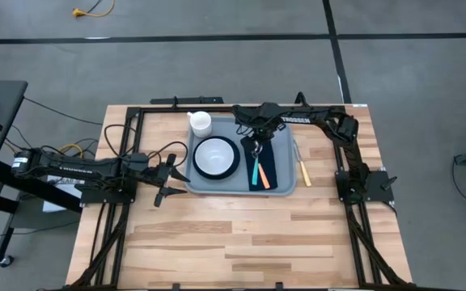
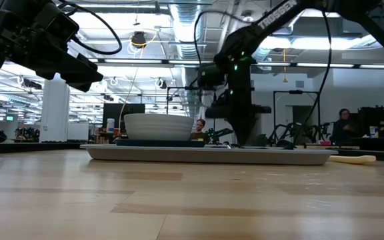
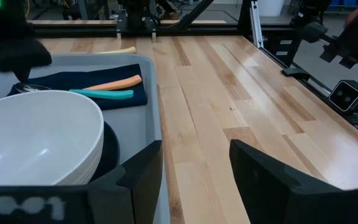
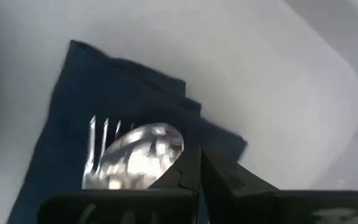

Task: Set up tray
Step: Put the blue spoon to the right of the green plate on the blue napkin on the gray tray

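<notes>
Grey-blue plastic forms the tray (image 1: 285,187), which we find lying flat on the wooden desk (image 1: 241,242), toward its far edge and between the two arms. We see a white bowl (image 1: 214,155) on a dark plate (image 1: 235,166) in the tray's left part. A dark navy napkin (image 1: 267,153) lies in its right part. On the napkin we note an orange-handled utensil (image 1: 255,172) and a teal-handled utensil (image 1: 264,175) side by side, their handles toward the near edge. In the right wrist view a fork (image 4: 98,146) and a spoon (image 4: 138,154) rest with their metal heads on the napkin.

A white cup (image 1: 200,123) stands at the tray's far left corner. A pale-handled utensil (image 1: 302,168) lies on the desk just beside the tray's right rim.

The right end effector (image 1: 256,144) hangs over the far part of the napkin, fingers fully closed with nothing between them. The left end effector (image 1: 171,176) waits just beside the tray's left rim, jaws spread and empty.

The tray's long axis runs left to right across the desk.
</notes>
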Available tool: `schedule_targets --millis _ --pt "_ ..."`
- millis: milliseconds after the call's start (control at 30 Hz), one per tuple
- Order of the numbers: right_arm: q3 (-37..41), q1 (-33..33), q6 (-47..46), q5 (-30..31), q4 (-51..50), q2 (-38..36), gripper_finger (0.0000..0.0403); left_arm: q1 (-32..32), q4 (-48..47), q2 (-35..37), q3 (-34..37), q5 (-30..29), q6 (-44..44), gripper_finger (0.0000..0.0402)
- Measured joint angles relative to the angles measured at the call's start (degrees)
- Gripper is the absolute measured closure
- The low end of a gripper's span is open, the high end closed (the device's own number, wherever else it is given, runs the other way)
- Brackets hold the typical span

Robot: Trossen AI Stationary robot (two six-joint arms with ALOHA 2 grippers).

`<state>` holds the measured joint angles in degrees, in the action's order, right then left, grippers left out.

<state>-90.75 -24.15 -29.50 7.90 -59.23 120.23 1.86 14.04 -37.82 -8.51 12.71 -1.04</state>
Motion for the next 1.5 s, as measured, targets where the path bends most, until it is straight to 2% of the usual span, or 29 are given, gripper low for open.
schedule_targets --millis 233,667,1500 --pt "0.00 -0.25 1.49 -0.27 0.52 2.89 0.0403 -0.01 0.00 0.00 0.00 0.11 0.02 0.0226" --pt "-0.04 -0.21 2.97 -1.00 1.47 2.75 0.0403 0.01 0.02 0.00 0.00 0.04 -0.04 0.0226" --pt "-3.91 2.56 9.00 -11.66 4.51 2.66 0.0403 0.01 0.00 0.00 0.00 0.00 -0.35 0.0226"
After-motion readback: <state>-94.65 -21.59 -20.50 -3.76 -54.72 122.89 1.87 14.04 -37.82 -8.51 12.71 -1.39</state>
